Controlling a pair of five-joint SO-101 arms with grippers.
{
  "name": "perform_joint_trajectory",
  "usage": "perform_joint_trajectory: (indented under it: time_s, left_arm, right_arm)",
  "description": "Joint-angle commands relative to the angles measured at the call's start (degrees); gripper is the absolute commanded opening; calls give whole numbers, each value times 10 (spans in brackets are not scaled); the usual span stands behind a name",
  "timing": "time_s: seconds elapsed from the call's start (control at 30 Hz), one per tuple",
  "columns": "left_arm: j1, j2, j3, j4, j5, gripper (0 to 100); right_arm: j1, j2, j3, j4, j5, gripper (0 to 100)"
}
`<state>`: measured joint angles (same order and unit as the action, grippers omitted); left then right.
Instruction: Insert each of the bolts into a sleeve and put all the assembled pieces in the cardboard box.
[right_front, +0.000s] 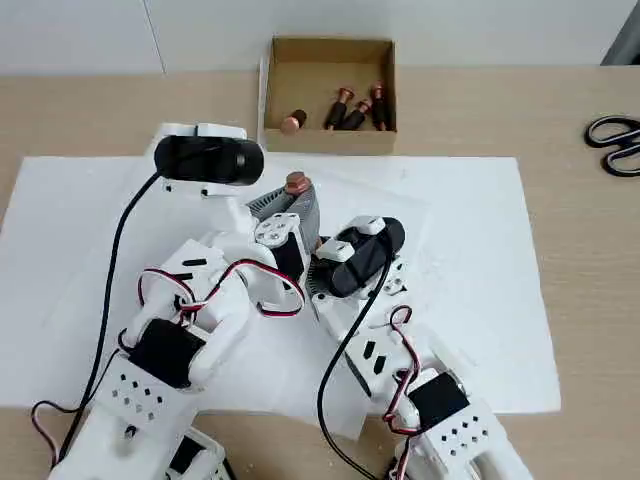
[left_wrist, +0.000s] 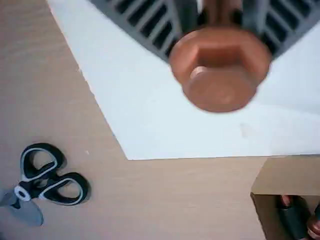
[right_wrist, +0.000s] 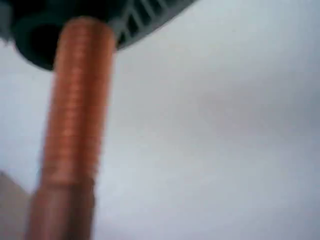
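A copper bolt is clamped in the left gripper, its flanged hex head protruding beyond the slatted grey fingers. In the high view it is held above the white paper sheet, a little in front of the cardboard box. The right gripper is placed just beside the left one, largely covered by its wrist camera; whether its claw is apart or together cannot be told. In the right wrist view the bolt's threaded shank is seen close up, running to a dark part that cannot be identified. Four assembled pieces, dark sleeves with copper heads, are lying in the box, one apart from the other three. A pair of scissors is lying on the wooden table, well off the paper.
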<state>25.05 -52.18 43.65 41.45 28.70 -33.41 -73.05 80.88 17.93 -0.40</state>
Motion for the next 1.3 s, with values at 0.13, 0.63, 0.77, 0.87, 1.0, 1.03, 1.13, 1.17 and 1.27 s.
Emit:
perform_joint_trajectory:
  time_s: [0.13,0.63,0.77,0.87,1.0,1.03,1.13,1.17,1.27]
  left_arm:
    - [1,-8,6,-19,-27,6]
    - [-25,-8,7,-46,-27,6]
    - [-34,-8,23,-47,-27,6]
    - [-33,-11,33,-47,-27,6]
    - [-31,-11,33,-47,-27,6]
    - [-30,-11,33,-47,-27,6]
    - [-30,-11,33,-47,-26,6]
    - [-30,-11,33,-47,-25,6]
    - [-26,-11,33,-47,-25,6]
  right_arm:
    - [-4,-15,-4,-12,-2,4]
    - [-28,-15,-4,-10,-1,4]
    - [-28,-16,-5,-2,-1,4]
    - [-29,-20,-8,17,-1,4]
    - [-29,-65,-2,23,-1,4]
    - [-29,-75,-1,33,-1,4]
    - [-29,-93,-1,52,-1,4]
    - [-29,-94,-1,52,-1,4]
    - [-29,-94,0,51,-1,4]
